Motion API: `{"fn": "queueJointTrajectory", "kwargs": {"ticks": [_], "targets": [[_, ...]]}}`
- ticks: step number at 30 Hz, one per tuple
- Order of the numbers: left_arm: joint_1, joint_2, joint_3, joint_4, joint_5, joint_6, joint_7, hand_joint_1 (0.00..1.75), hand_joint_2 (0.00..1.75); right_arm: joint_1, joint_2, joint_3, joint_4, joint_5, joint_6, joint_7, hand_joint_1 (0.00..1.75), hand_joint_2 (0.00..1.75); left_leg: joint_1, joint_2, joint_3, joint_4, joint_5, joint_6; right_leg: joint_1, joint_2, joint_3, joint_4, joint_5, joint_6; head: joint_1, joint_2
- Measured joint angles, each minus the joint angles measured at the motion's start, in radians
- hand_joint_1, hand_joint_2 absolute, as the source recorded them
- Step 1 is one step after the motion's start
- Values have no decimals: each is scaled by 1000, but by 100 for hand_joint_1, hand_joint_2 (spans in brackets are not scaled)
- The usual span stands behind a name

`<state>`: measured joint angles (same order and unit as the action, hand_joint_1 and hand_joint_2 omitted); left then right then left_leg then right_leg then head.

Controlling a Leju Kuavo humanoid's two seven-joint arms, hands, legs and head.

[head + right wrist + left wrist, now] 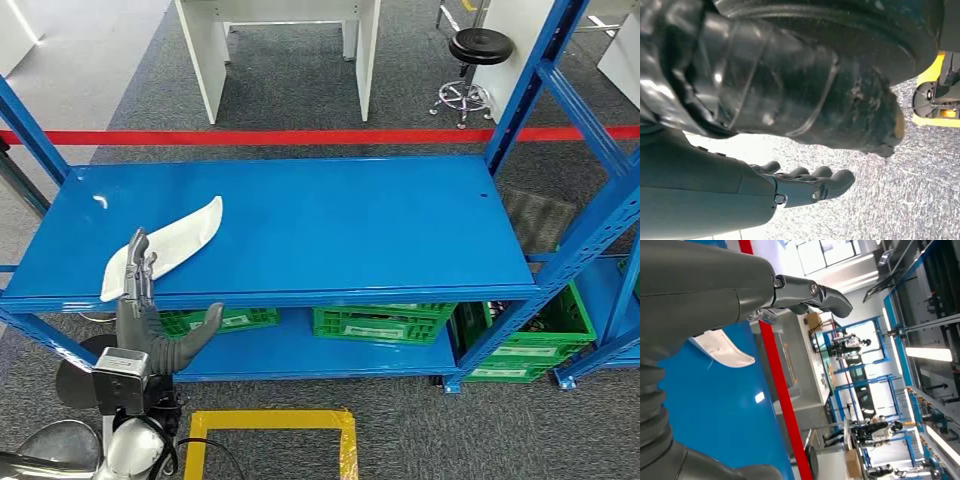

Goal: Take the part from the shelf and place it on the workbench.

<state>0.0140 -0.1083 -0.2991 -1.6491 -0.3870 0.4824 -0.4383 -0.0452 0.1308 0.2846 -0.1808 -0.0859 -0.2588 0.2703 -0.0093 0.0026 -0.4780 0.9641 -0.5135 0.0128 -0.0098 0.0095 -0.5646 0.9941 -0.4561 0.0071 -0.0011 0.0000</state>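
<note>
Lying flat near the front left corner of the blue shelf (317, 225), the white curved part (166, 245) sat under the spread, empty fingers (138, 268) of the left hand (155, 320), while the right hand (798, 187) hung above grey carpet with fingers loosely extended, holding nothing.

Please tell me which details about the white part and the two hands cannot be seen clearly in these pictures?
- Near end of the white part: head view, covered by the left hand; contact between fingers and part cannot be told.
- Most of the part: left wrist view, hidden behind the hand's grey cover.
- Right hand: right wrist view, hanging over the floor; fingers extended, holding nothing.
- Contents of the green crates: head view, hidden by the shelf.
</note>
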Motion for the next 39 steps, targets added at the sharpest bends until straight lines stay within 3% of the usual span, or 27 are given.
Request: {"fn": "queueJointTrajectory", "kwargs": {"ticks": [20,30,39], "targets": [[-46,8,-18,50,-237,41,108,0,175,-2,0,0,0,10,16,8,0,0,0,0,0,0,0,0,0,0,0,0,0,0,0,0],[-106,20,-34,131,-428,16,248,0,175,-5,0,0,0,23,15,19,0,0,0,0,0,0,0,0,0,0,0,0,0,0,0,0],[-162,14,-34,235,-428,-1,255,0,175,-5,0,0,0,23,12,14,0,0,0,0,1,0,0,0,0,0,-1,0,1,0,0,0]]}}
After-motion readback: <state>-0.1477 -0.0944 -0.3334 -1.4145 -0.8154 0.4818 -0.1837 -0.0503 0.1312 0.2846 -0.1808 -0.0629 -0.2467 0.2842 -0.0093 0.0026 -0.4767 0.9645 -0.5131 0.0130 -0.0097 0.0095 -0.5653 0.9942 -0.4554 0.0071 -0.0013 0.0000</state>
